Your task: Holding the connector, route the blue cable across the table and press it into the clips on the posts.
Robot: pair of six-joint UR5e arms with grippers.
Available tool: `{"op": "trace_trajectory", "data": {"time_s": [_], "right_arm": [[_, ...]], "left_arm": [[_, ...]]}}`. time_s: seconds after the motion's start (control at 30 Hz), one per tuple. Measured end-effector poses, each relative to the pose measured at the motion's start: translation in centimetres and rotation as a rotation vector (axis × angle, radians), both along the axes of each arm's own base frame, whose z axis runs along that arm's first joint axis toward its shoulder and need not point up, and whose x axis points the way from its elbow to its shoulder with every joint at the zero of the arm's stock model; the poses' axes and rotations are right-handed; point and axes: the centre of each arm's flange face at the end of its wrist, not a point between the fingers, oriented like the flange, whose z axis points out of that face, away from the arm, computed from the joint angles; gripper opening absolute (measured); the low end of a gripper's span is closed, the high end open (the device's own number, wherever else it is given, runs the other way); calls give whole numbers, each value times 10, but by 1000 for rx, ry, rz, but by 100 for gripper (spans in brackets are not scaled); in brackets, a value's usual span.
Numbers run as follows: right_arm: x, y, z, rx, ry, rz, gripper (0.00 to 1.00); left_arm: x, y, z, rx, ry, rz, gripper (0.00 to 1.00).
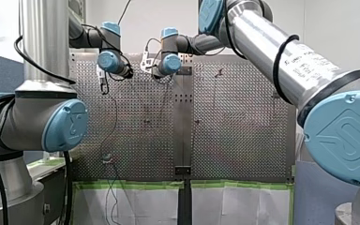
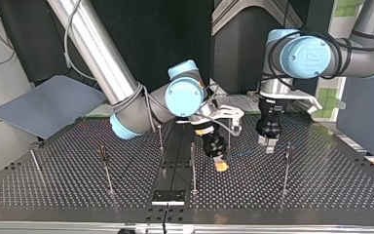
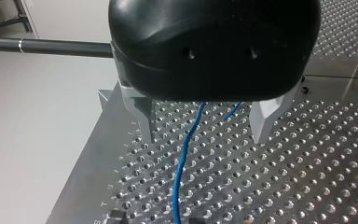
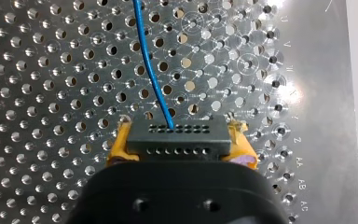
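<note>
My right tool (image 4: 179, 145) is clenched on a dark grey rectangular connector (image 4: 177, 135), which has two rows of small holes in its face. The tool's yellow pads (image 4: 120, 145) press on the connector's two short ends. A thin blue cable (image 4: 151, 70) leaves the far side of the connector. It runs away from the tool in a gentle curve over the silver perforated metal desk (image 4: 42, 70).

In the top view, this tool (image 2: 219, 165) sits tilted, just right of the desk's middle. Its yellow tip is low over the surface.

To its right in the top view, my left tool (image 2: 268, 144) points straight down near the desk. The left wrist view shows it released. Its two metal fingers (image 3: 142, 116) stand well apart, and the blue cable (image 3: 182, 163) hangs between them, touching neither. The cable goes on down towards the desk's perforated surface.

Thin upright metal posts (image 2: 193, 168) stand across the desk. From left to right in the top view:
- One post stands near the left edge.
- One stands further in, with a small dark clip (image 2: 102, 153) at its top.
- Two stand by the middle seam, just left of my right tool.
- One stands right of my left tool.

No cable shows in the clip.
</note>
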Motion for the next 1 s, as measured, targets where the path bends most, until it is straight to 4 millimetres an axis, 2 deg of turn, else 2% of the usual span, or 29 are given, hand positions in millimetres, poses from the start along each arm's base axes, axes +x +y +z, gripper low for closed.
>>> {"op": "trace_trajectory", "data": {"time_s": [0.27,0.43,0.7,0.73,0.83,0.87,0.9,0.93,0.97,1.0], "right_arm": [[0,0,0,0,0,0,0],[0,-1,0,0,0,-1,0],[-1,-2,0,-1,-1,0,0],[-1,-2,0,0,0,0,0],[-1,-2,0,0,0,0,0],[-1,-2,0,0,0,0,0],[-1,-2,0,0,0,0,0],[-1,-2,0,0,0,0,0],[-1,-2,0,0,0,0,0],[-1,-2,0,0,0,0,0]], "left_arm": [[17,-6,-9,14,8,6,100],[29,-4,-2,4,-19,38,100],[29,-6,0,4,-17,53,100],[29,-6,0,4,-16,54,97],[28,-7,0,5,-14,55,97],[28,-7,-1,6,-14,55,34],[28,-7,0,6,-14,55,34],[28,-7,-1,7,-14,55,20],[28,-8,-1,8,-12,56,0],[27,-8,-1,12,-9,57,0]]}}
